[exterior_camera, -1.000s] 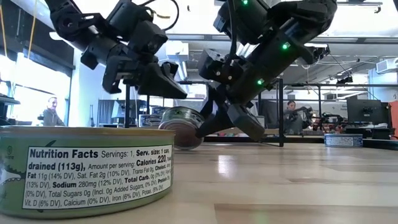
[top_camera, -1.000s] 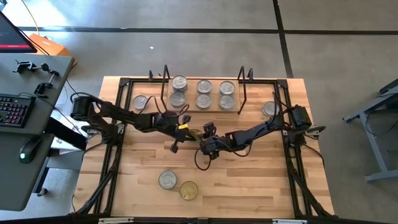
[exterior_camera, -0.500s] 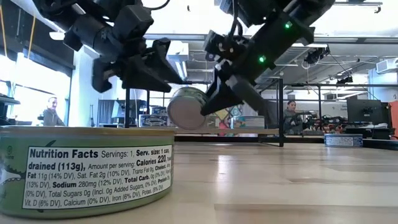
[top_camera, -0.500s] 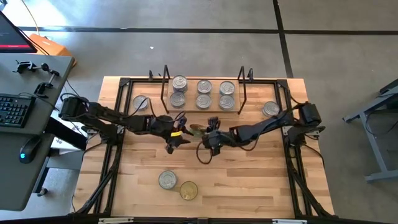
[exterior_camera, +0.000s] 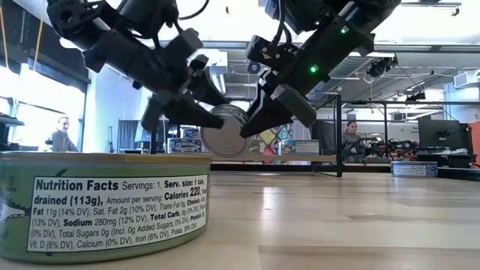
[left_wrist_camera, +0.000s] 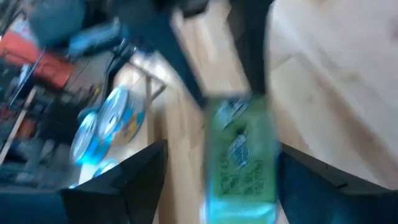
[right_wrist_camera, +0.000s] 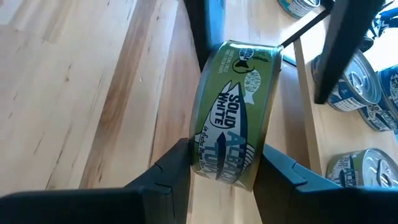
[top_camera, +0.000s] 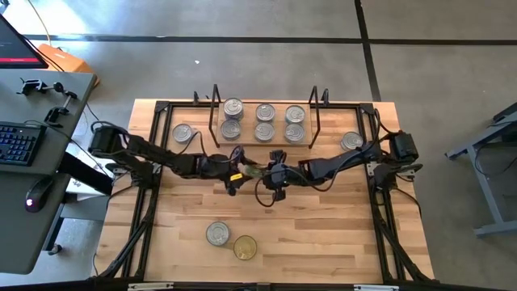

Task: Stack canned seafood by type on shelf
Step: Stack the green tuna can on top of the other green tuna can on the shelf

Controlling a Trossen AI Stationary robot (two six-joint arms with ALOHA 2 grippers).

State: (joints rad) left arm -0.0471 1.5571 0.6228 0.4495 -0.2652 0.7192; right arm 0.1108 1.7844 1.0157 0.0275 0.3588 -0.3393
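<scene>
A green-labelled can of seafood (right_wrist_camera: 239,118) hangs over the middle of the table (top_camera: 323,234), in front of the shelf (top_camera: 263,142), with my right gripper (right_wrist_camera: 227,165) shut on it. My left gripper (left_wrist_camera: 222,152) is open. Its fingers stand wide on either side of the same can (left_wrist_camera: 242,155), with gaps showing, so it touches nothing. In the low view the can (exterior_camera: 225,133) shows a silver flat face between the two grippers. Several silver-lidded cans (top_camera: 265,121) rest on the shelf's light-wood board between its black wire frames (top_camera: 216,113). My right gripper pinches the can by its two flat faces (right_wrist_camera: 202,155), one finger on each, with the green label wall between them. The fingers (exterior_camera: 271,105) come from the table's right, slanting down. The can stands on edge, lifted clear of the table.
Single cans lie on the table left (top_camera: 182,133) and right (top_camera: 351,141) of the shelf. A silver-lidded can (top_camera: 216,234) and a gold-lidded one (top_camera: 245,246) sit near the front edge, with bare wood around them. A desk with a keyboard (top_camera: 16,144) stands to the left. People sit in the room behind.
My right gripper has lifted the can off the table, from tilted and touching the wood to hanging clear. It has carried it a little toward the far edge. My left gripper has opened and moved in, so its fingers now stand around the can.
</scene>
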